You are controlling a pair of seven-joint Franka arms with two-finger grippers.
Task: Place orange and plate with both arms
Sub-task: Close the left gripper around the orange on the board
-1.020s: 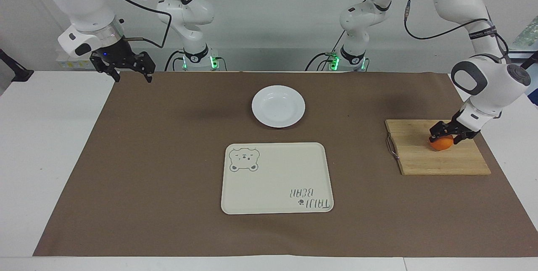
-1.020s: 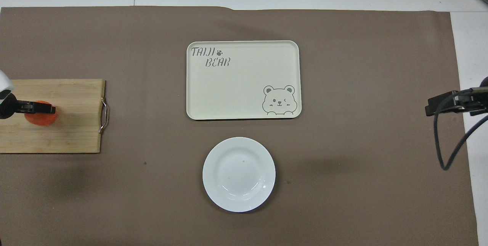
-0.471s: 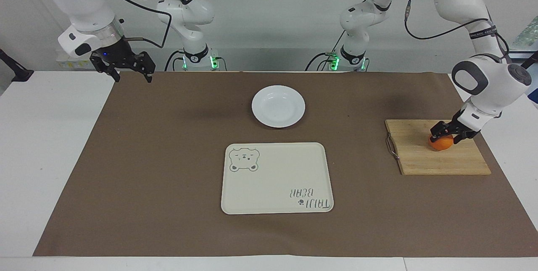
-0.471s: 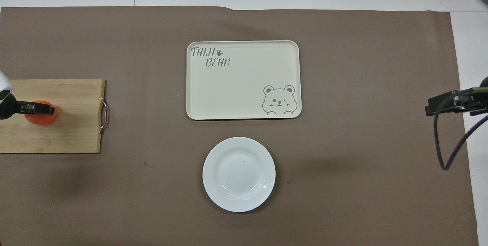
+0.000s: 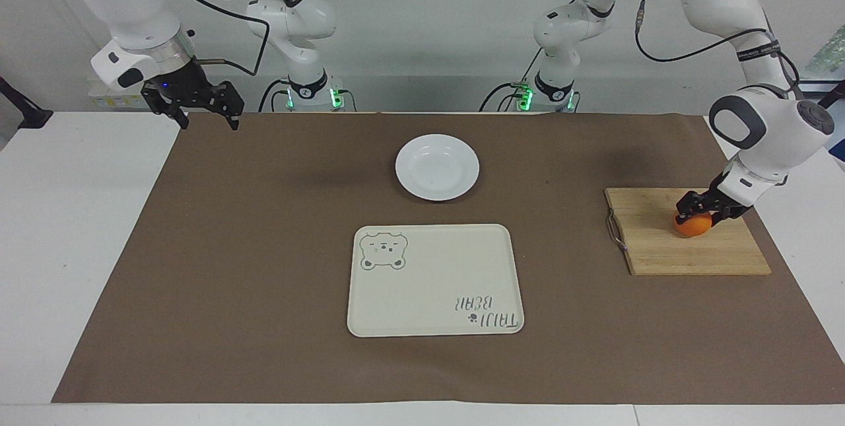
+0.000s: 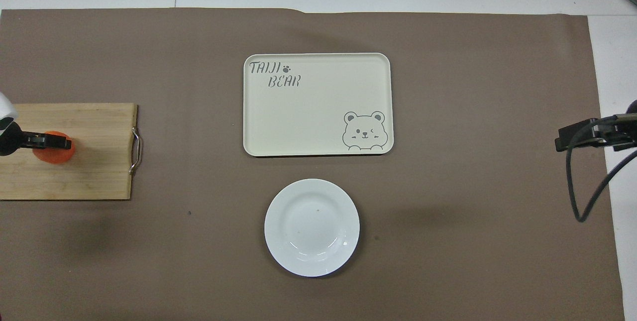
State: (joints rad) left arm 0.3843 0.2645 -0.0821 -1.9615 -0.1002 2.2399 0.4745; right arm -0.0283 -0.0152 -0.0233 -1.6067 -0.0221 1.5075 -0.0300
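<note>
The orange (image 5: 693, 226) (image 6: 55, 151) lies on a wooden cutting board (image 5: 686, 251) (image 6: 94, 161) at the left arm's end of the table. My left gripper (image 5: 698, 214) (image 6: 50, 140) is down on it from above, shut on the orange. The white plate (image 5: 437, 167) (image 6: 311, 227) rests on the brown mat in the middle of the table, nearer to the robots than the tray, with nothing on it. My right gripper (image 5: 206, 123) waits open in the air over the mat's edge at the right arm's end.
A cream rectangular tray with a bear print (image 5: 436, 279) (image 6: 318, 104) lies farther from the robots than the plate. The cutting board has a metal handle (image 5: 615, 231) (image 6: 135, 151) on the side facing the tray. A brown mat (image 5: 264, 267) covers the table.
My left gripper has closed its fingers on the orange. The right arm, plate and tray have not moved.
</note>
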